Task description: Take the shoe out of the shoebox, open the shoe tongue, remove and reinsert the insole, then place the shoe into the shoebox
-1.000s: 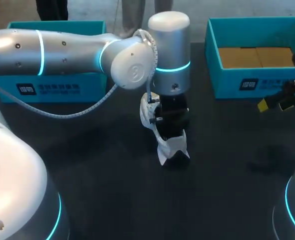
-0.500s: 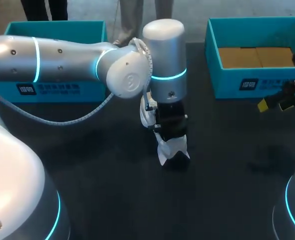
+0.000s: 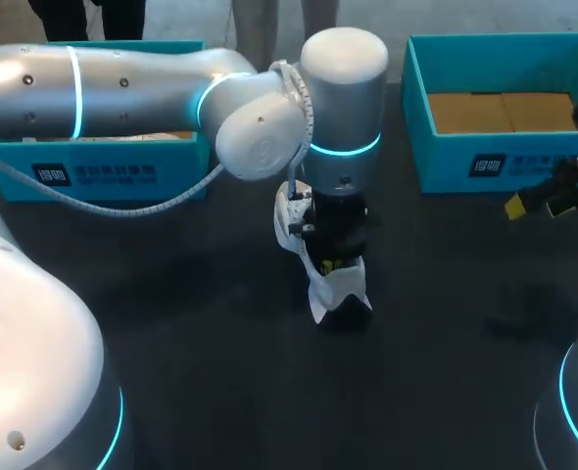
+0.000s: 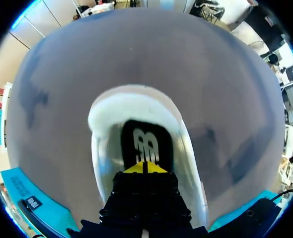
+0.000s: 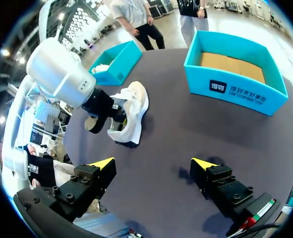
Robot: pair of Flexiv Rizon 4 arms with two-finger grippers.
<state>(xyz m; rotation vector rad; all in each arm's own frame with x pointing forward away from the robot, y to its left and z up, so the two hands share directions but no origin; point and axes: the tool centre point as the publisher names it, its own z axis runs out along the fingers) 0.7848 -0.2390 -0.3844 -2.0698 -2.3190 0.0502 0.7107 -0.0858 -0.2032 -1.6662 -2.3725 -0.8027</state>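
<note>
Although the left arm has swung its wrist a little toward the frame's left and back again over the past second, the white shoe has kept its spot at the centre of the head view. It stands on the dark table, outside both boxes. The left gripper reaches down into the shoe's opening with its yellow tips pressed together, and the black insole lies just ahead of them, inside the shoe. Whether the tips pinch the insole's edge I cannot tell. I judge the insole step to be in hand but the insole not yet drawn out. The head view partly hides those fingers behind the wrist, so the left wrist view shows them and the insole most clearly. The right wrist view adds the shoe from the side, under the left wrist, and its own right gripper, which is spread wide, empty and well apart from the shoe. A teal shoebox sits at the head view's upper right, and a second teal box at the upper left.
</note>
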